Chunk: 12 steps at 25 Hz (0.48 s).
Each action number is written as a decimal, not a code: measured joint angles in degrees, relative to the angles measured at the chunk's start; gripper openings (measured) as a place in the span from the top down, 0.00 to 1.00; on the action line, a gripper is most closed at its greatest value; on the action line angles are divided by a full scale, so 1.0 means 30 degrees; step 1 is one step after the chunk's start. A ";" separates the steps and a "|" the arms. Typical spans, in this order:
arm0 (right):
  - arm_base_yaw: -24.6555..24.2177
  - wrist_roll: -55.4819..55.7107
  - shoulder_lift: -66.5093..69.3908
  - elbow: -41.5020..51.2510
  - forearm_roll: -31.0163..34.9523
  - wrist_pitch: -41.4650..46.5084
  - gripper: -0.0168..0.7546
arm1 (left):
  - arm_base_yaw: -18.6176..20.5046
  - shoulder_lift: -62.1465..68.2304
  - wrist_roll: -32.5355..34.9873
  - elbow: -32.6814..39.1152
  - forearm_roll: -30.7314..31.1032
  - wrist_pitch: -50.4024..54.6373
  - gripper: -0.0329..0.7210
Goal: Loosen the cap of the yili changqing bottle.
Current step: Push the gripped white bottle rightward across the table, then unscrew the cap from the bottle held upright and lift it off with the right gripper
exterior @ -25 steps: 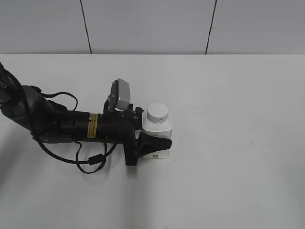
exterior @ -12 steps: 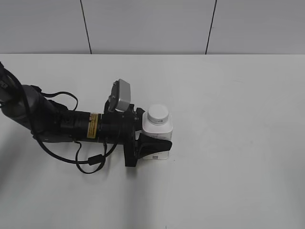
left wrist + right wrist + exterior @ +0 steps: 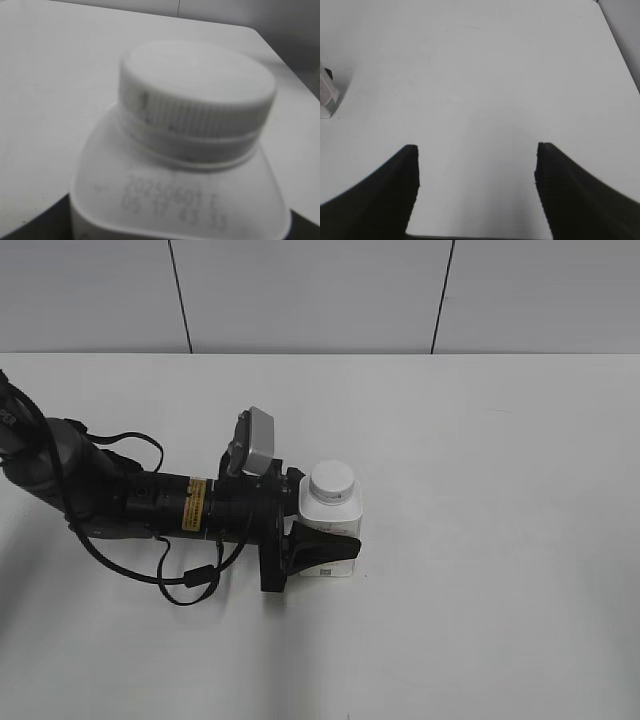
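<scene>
Standing upright about midway across the bench, nearer the front edge than the back: the yili changqing bottle (image 3: 329,528), long axis vertical, the cap (image 3: 332,480) on top and facing up. Squat white plastic body, squarish with rounded shoulders; a printed date code across the shoulder in the left wrist view; label print too small to read from outside.

Reaching in from the bench's left edge, lying low and roughly level: the left gripper (image 3: 322,540), fingers closed around the bottle's body, one black finger (image 3: 325,541) across the front face, the other hidden behind. Cap left free above the grip, well clear of the fingers.

Cap (image 3: 197,97): flat-topped white disc, fine vertical ribbing around the wall, a band below it at the neck, apparently seated fully down. Ribbing likely to give good purchase for a pinch from above.

Right gripper (image 3: 477,195): absent from the exterior view, hovering over bare bench (image 3: 480,75), dark fingers spread wide, holding nothing. Only a sliver of something white at the left margin of its camera, so the bottle probably off to its left.

Probable next need: right gripper brought over from the right edge, down onto the cap along the vertical axis, with the left holding the body against the twist.
</scene>
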 joint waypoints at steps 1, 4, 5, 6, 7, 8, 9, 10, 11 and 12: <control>0.0000 0.0266 0.0840 -0.0088 0.0000 -0.0414 0.24 | 0.0000 0.0000 0.0000 0.0000 0.0000 -0.0017 0.38; 0.0000 0.0905 0.3685 -0.0399 0.0649 -0.1511 0.24 | 0.0000 0.0000 0.0000 0.0000 0.0000 -0.0015 0.38; 0.0000 0.0970 0.4698 -0.0512 0.0982 -0.1857 0.24 | 0.0000 0.0000 0.0000 0.0000 0.0000 -0.0015 0.38; 0.0000 0.0971 0.5651 -0.0593 0.1260 -0.2252 0.24 | 0.0000 0.0000 0.0000 0.0000 0.0000 -0.0015 0.38; 0.0000 0.0946 0.6371 -0.0629 0.1444 -0.2704 0.24 | 0.0000 0.0000 0.0000 0.0000 0.0000 -0.0015 0.38; 0.0000 0.0827 0.7131 -0.0629 0.1556 -0.3109 0.24 | 0.0000 0.0000 0.0000 0.0000 0.0025 -0.0015 0.38; 0.0000 0.0684 0.7768 -0.0629 0.1639 -0.3593 0.24 | 0.0000 0.0000 0.0000 0.0000 0.0039 -0.0021 0.38; 0.0000 0.0617 0.8297 -0.0649 0.1684 -0.4042 0.24 | 0.0000 0.0000 0.0000 0.0000 0.0039 -0.0036 0.38; 0.0000 0.0547 0.8660 -0.0690 0.1766 -0.4303 0.24 | 0.0000 0.0000 0.0000 0.0000 0.0039 -0.0036 0.38; 0.0000 0.0529 0.9055 -0.0837 0.1821 -0.4490 0.24 | 0.0000 0.0000 0.0000 0.0000 0.0039 -0.0036 0.38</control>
